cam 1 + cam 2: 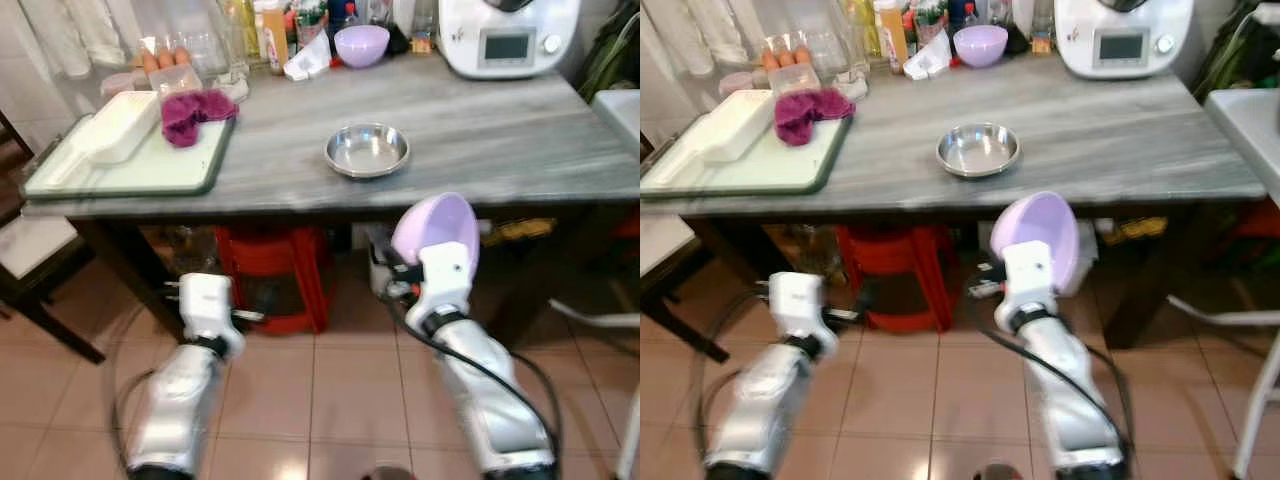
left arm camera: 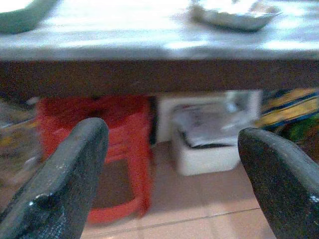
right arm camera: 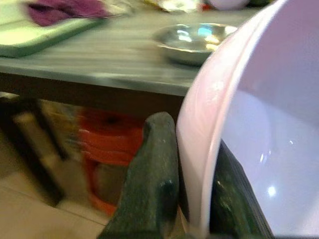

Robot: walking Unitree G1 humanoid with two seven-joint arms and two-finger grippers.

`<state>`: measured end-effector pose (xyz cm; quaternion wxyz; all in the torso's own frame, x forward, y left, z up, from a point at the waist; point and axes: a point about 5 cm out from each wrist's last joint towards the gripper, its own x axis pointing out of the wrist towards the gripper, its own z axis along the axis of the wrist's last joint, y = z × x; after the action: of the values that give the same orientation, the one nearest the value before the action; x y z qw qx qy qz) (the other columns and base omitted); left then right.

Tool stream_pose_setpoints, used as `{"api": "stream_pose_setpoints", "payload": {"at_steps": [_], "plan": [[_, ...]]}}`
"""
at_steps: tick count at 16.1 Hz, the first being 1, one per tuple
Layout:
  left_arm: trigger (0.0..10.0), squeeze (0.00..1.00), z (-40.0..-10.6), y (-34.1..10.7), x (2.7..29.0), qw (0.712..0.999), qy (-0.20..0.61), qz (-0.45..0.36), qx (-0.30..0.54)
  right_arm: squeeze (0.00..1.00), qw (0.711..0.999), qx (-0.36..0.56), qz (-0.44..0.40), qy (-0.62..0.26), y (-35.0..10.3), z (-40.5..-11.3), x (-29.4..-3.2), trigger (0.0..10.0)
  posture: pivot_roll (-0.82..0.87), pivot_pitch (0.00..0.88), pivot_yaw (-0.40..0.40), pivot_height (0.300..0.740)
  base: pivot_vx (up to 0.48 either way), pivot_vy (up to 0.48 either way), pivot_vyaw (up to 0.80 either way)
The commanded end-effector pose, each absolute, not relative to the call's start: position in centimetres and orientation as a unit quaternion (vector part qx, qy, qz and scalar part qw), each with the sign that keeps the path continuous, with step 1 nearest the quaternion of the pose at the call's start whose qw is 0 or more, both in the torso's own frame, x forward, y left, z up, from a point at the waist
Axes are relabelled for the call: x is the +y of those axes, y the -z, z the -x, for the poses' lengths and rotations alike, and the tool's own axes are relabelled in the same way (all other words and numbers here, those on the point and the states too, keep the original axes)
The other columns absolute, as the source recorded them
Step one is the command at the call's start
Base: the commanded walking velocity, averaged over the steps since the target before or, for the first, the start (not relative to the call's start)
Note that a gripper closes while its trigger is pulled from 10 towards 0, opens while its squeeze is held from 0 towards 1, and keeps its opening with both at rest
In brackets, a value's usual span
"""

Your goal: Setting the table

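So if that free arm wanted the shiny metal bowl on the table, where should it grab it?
By the rim nearest the table's front edge. The metal bowl sits upright, shallow, with a thin flared lip, so the open left gripper could come from above, one finger inside and one outside.

Two lilac bowls, one steel bowl

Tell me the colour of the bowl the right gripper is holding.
Pale lilac bowl, pinched by its rim in the right gripper; clearest in the right wrist view.
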<state>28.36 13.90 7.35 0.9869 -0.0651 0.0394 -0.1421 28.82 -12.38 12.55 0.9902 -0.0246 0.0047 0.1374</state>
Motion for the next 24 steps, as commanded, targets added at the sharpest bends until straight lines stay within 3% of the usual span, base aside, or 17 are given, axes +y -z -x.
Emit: {"api": "stream_pose_setpoints", "payload": {"at_steps": [1, 8, 20, 24], "plan": [[10.0, 0.00, -28.6, -7.6, 14.8, 0.989, 0.137, 0.050, 0.033, 0.00, 0.989, -0.010, 0.019, -0.144, -13.3, -29.1, -11.7, 10.0, -0.19, 0.084, 0.058, 0.740, 0.371, 0.000, 0.00], [10.0, 0.00, -28.9, -11.4, 14.1, 0.985, 0.158, 0.054, -0.040, 0.00, 0.987, -0.073, 0.040, -0.134, -16.2, -28.2, -11.7, 10.0, -0.20, 0.079, 0.061, 0.740, 0.381, 0.000, 0.35], [10.0, 0.00, -28.4, -11.0, 13.8, 0.984, 0.167, 0.057, -0.027, 0.00, 0.988, -0.072, 0.047, -0.130, -16.9, -28.2, -12.1, 10.0, -0.21, 0.091, 0.055, 0.740, 0.392, 0.000, 0.00], [10.0, 0.00, -27.6, -11.2, 13.6, 0.977, 0.203, 0.061, -0.036, 0.00, 0.987, -0.068, 0.059, -0.129, -17.4, -28.9, -12.4, 10.0, -0.21, 0.091, 0.044, 0.740, 0.000, 0.000, 0.00]]}}
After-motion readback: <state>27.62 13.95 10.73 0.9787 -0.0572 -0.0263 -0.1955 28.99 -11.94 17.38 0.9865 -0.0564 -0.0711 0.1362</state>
